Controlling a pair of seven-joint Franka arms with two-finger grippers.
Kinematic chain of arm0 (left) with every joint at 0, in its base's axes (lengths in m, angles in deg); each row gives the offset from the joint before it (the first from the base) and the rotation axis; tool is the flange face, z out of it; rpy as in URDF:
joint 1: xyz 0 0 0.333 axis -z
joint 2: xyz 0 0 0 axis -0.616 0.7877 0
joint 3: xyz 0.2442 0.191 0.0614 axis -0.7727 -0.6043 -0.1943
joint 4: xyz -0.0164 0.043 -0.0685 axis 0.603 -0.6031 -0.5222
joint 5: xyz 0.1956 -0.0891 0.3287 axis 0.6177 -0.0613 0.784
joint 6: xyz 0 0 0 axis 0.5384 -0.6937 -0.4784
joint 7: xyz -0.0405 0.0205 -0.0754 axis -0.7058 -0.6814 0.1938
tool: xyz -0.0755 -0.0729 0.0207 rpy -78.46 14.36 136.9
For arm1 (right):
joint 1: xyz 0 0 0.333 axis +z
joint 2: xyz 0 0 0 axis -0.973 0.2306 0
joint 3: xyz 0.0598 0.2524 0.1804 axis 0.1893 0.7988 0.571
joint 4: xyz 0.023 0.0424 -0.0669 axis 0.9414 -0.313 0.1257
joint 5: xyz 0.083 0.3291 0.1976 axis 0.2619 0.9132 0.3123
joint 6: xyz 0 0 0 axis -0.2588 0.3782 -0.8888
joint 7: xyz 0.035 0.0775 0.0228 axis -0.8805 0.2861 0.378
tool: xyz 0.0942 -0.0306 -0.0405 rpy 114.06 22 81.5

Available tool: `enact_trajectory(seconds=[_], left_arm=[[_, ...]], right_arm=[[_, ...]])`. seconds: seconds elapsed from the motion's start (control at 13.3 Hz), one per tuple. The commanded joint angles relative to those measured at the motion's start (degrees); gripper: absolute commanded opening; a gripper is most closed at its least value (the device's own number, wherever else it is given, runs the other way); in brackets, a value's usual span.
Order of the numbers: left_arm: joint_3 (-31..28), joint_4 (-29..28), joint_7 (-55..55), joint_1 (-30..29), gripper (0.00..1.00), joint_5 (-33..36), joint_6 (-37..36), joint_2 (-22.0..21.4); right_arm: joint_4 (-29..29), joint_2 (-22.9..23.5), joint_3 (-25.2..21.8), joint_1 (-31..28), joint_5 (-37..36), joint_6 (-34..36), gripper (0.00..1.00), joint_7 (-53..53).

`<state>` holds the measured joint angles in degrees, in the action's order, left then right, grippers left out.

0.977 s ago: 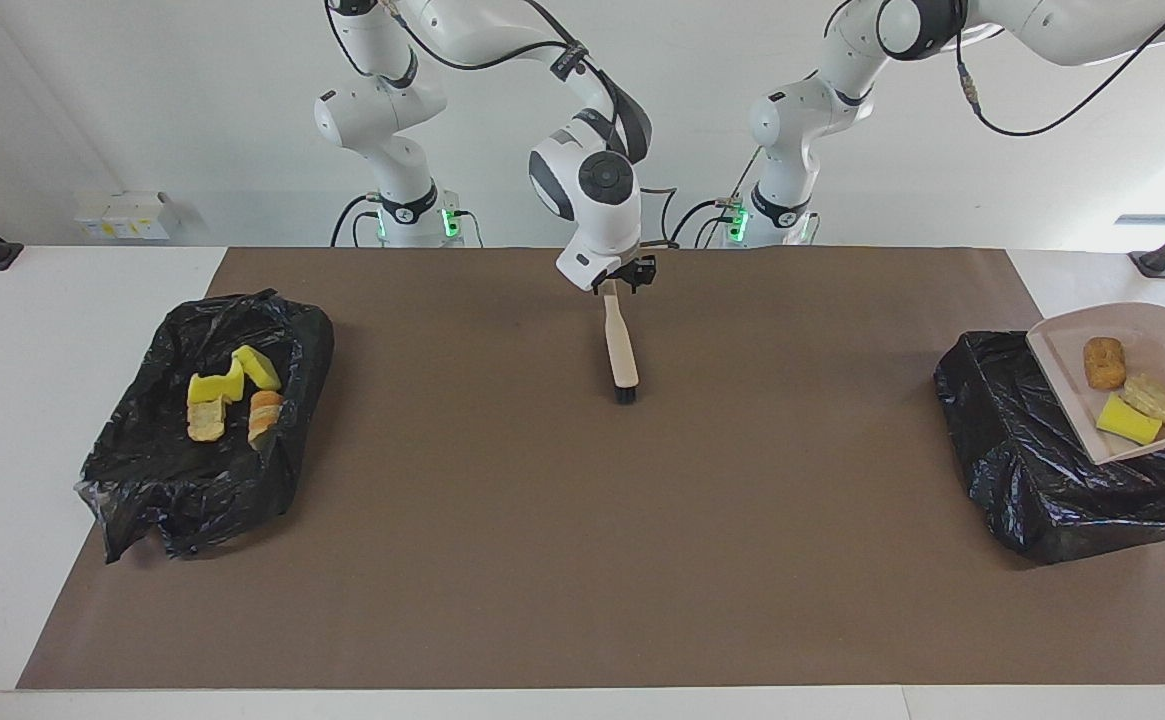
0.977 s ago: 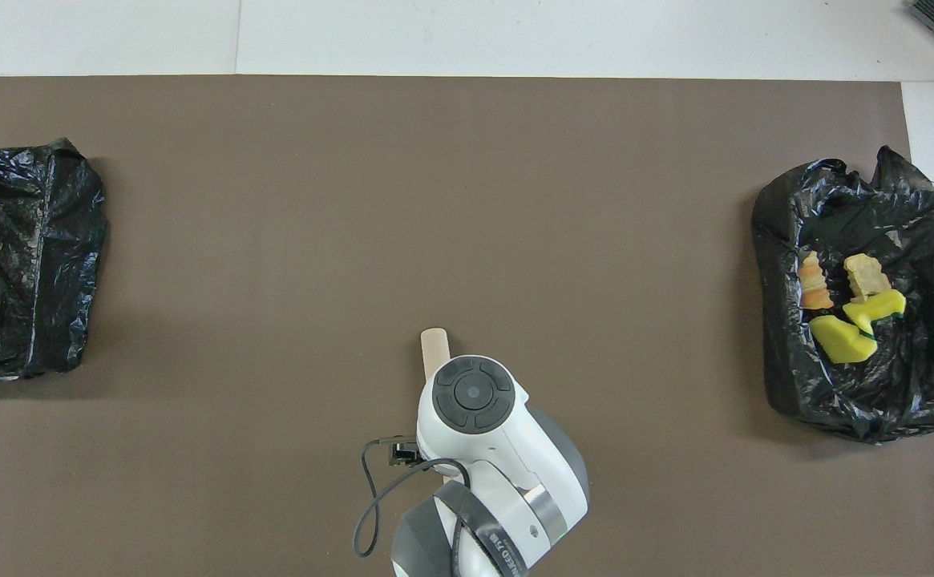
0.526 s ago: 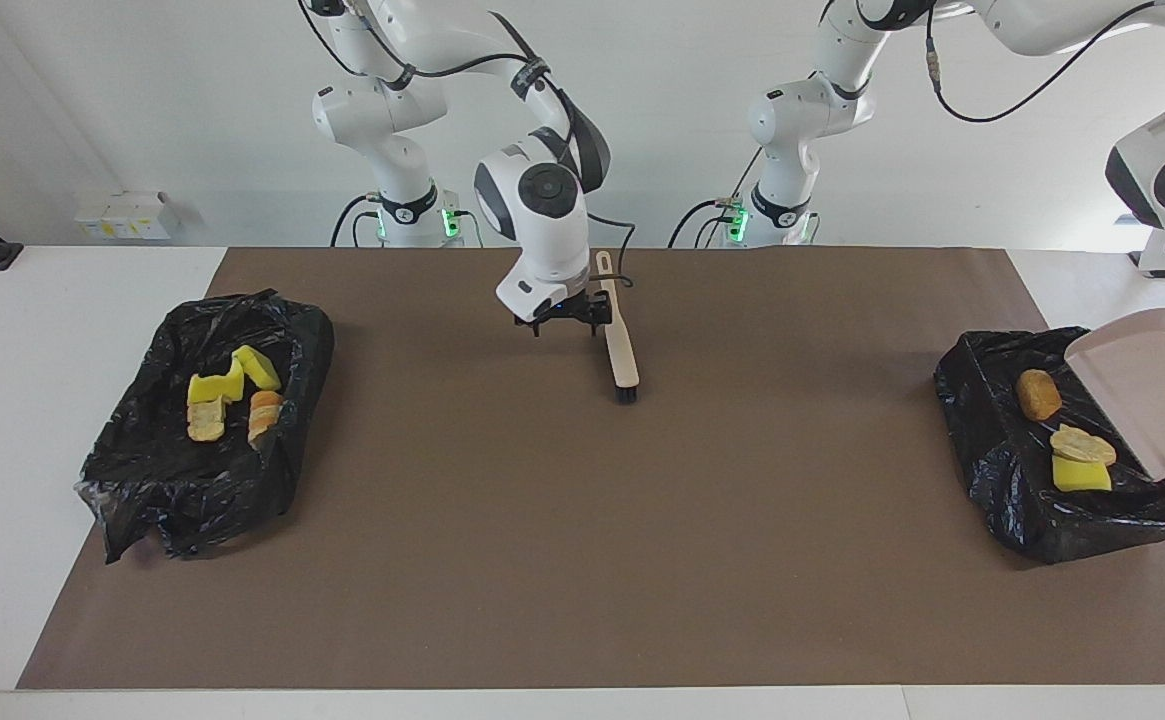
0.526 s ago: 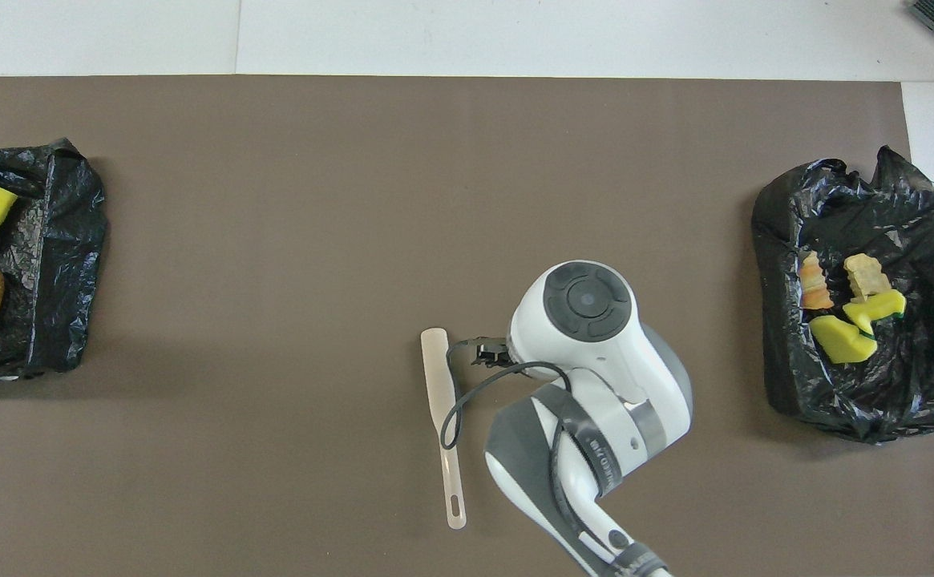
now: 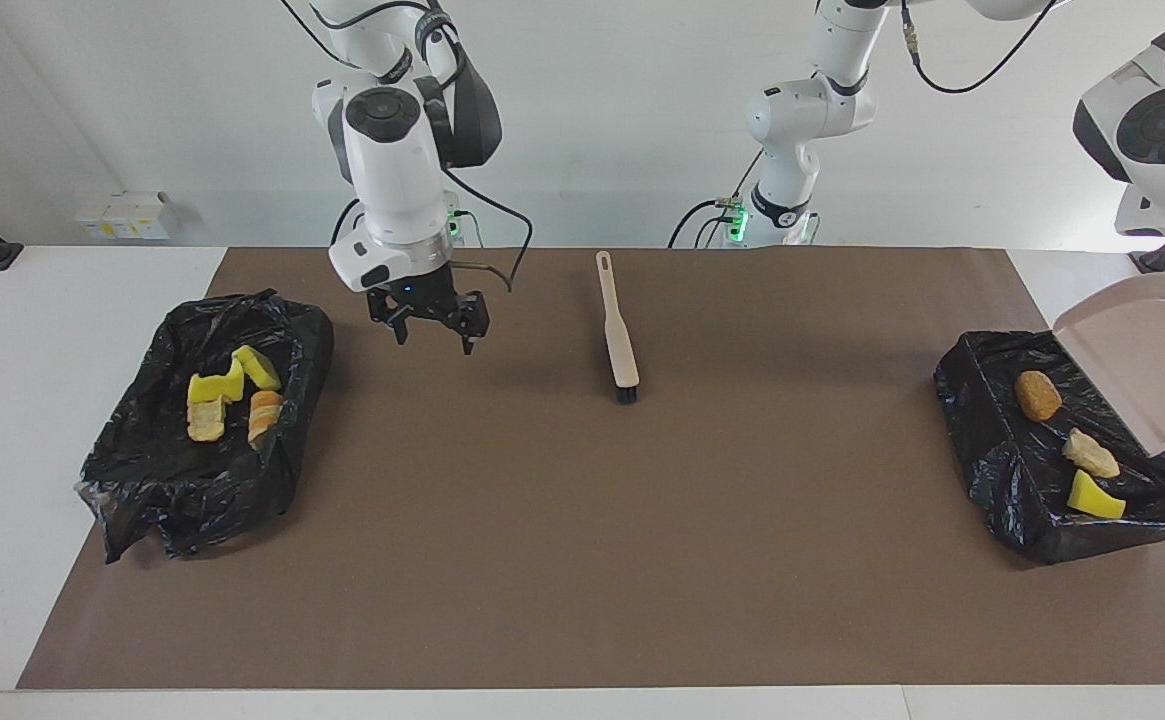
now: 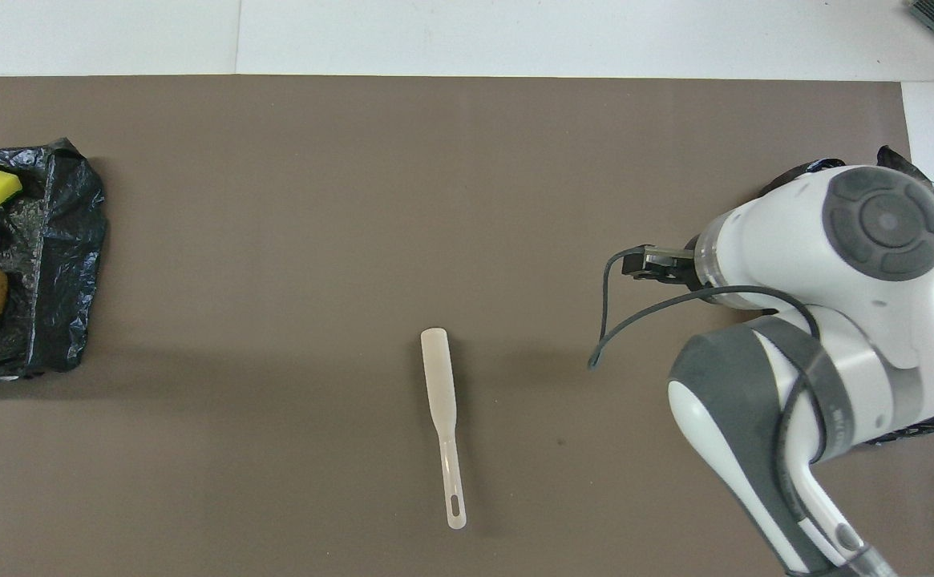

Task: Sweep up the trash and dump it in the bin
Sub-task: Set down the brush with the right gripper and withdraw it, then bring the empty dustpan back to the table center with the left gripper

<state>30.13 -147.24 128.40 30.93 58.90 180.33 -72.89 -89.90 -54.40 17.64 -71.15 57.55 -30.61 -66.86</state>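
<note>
Now trash (image 5: 1070, 438) lies well apart from right end effector (image 5: 429, 327)

Lying open across the lower middle of the facing view: bare brown mat (image 5: 582, 560), giving wide passage between the two bags. Blocking the upper centre: brush (image 5: 619, 330) lying flat, handle pointing toward the robots. Hanging over the mat in the upper left of that view, between the brush and a black bin bag (image 5: 172, 480): right gripper (image 5: 429, 318), fingers spread. Crowding the right edge: second black bag (image 5: 992, 430), with a tilted dustpan (image 5: 1142, 360) hovering over its outer part.
</note>
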Motion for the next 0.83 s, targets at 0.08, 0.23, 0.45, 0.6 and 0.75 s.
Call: enact_trajectory(seconds=[0.08, 0.23, 0.45, 0.6, 0.75], left_arm=[[-0.69, 0.07, -1.38, 3.04, 0.00, -12.29, -7.83, -0.81], [-0.69, 0.07, -3.04, 3.40, 0.00, -21.24, -10.21, -0.98], [0.27, -0.98, -12.68, 3.75, 0.00, -34.87, -11.45, -1.33], [0.72, -1.86, -25.74, 8.82, 0.00, -38.67, -11.89, -0.64], [0.72, -3.70, -43.47, 13.40, 0.00, -46.12, -9.62, 0.25]], right_arm=[[8.41, -0.25, 0.23, -4.18, -1.27, 7.88, 1.00, 7.13], [12.72, -0.25, 0.05, -6.21, -1.27, 12.11, 1.00, 11.53], [18.43, -0.25, -0.39, -8.84, -1.27, 19.05, 1.00, 15.39], [20.38, -0.34, -1.53, -10.52, -1.01, 23.72, 1.00, 21.89], [18.46, -2.88, -8.27, -7.90, 0.66, 23.03, 1.00, 24.20]])
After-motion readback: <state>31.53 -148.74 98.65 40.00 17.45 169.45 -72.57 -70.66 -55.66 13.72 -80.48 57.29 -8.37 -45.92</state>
